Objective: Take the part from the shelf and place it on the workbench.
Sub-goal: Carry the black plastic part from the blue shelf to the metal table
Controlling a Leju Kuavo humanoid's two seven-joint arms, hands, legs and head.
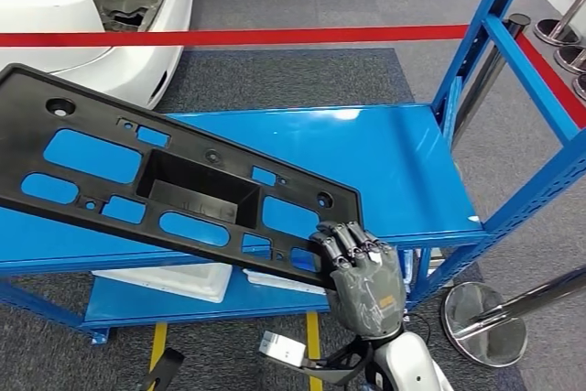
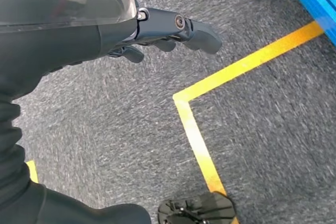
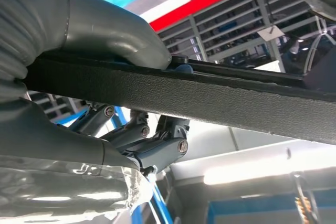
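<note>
My right hand [image 1: 364, 283] gripping the black plastic panel [image 1: 173, 180] at its near-right corner, above the blue shelf [image 1: 387, 157], left hand [image 2: 174, 32] empty, fingers apart

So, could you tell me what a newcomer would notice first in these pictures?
The long black plastic part with cut-outs, tilted above the blue shelf, gripped at its near corner by the right hand. Behind, red barrier tape crosses before a white car.
</note>
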